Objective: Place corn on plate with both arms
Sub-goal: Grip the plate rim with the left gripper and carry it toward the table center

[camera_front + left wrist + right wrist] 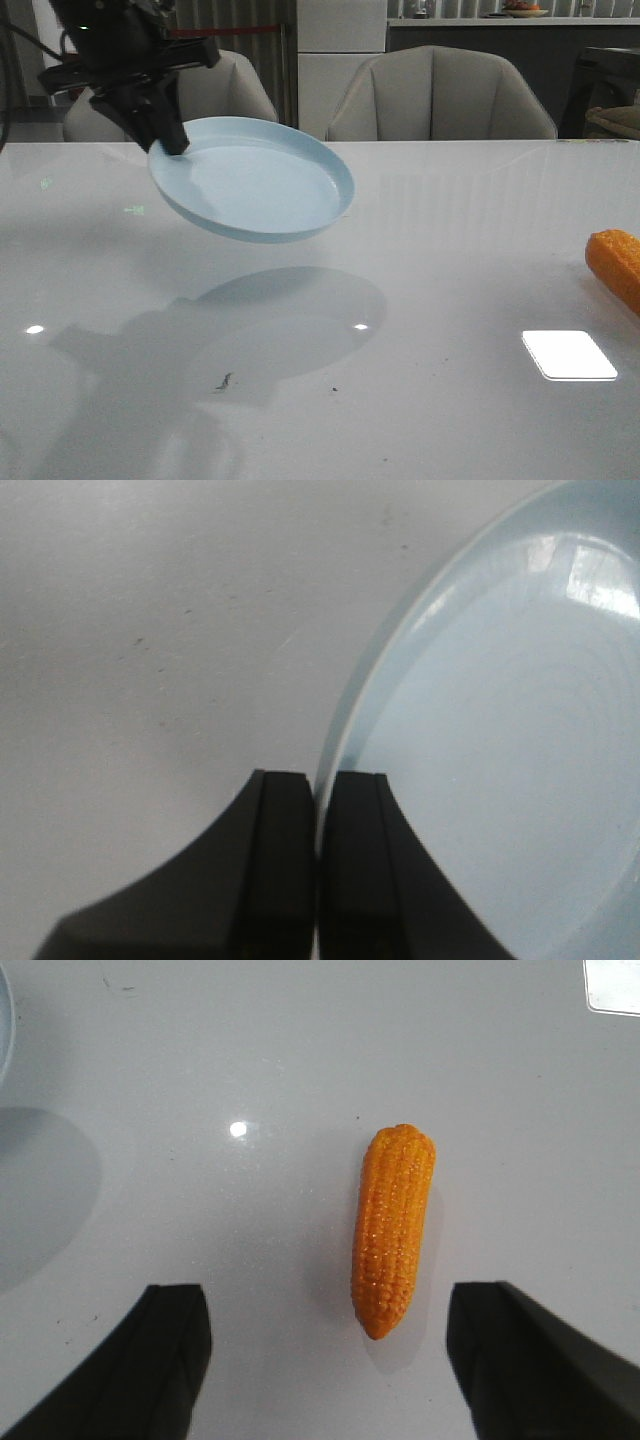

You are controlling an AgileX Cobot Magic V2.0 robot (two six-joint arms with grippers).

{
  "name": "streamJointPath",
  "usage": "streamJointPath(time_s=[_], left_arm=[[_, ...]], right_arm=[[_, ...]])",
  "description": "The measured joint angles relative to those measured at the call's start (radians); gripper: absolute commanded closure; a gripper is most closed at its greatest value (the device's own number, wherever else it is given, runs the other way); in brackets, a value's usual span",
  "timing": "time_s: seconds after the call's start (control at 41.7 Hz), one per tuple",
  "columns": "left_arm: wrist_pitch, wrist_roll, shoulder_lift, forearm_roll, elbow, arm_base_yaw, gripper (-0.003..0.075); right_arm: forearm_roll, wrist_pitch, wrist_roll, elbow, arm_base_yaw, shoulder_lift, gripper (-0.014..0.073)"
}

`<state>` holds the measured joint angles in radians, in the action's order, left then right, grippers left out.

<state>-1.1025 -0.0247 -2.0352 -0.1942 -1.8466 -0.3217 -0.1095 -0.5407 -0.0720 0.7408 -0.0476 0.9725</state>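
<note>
The left gripper [172, 140] is clamped on the rim of the plate [262, 182]. Its two black fingers [285, 865] are pressed close together with only the thin pale-blue edge between them, as the left wrist view shows plainly. The plate is held up off the table [420, 250], tilted so that the side away from the gripper hangs lower and its shallow inside faces toward the front edge of the tabletop. It hangs over the left half of the table, toward the far edge, and throws a broad soft shadow [290, 315] on the white surface below, nearer the middle.

The right gripper [325, 1355] has its fingers [165, 1360] spread wide apart, one on either side of the corn [392, 1230], touching neither it nor the table as far as can be seen. The corn lies flat on the tabletop between them, an orange cob with bumpy kernel rows, its tapered tip pointing back toward the gripper. From the front view only one end of the cob shows, at the right edge of the table, well apart from the plate.

A bright rectangular patch of reflected light [568, 354] sits on the table near the corn, toward the front right. Two pale upholstered chairs [440, 95] stand beyond the far edge.
</note>
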Motion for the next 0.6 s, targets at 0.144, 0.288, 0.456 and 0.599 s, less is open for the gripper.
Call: streamJointPath(time_s=[0.144,0.288,0.456,0.599], left_arm=[[0.029,0.000,-0.018,-0.004,0.000,-0.054,0.0620],[0.016,-0.002,-0.074,-0.006,0.000,-0.095,0.0620],[-0.013,-0.002,-0.151,-0.006,0.000,-0.123,0.0620],[-0.022,-0.002,-0.189,-0.002,0.000,-0.129,0.0620]], right_arm=[[0.000,0.000,0.000,0.000,0.000,0.000,-0.0003],[0.000,0.000,0.000,0.000,0.000,0.000,-0.0003],[0.000,0.000,0.000,0.000,0.000,0.000,-0.0003],[0.001,0.000,0.000,0.000,0.000,0.000,-0.0003]])
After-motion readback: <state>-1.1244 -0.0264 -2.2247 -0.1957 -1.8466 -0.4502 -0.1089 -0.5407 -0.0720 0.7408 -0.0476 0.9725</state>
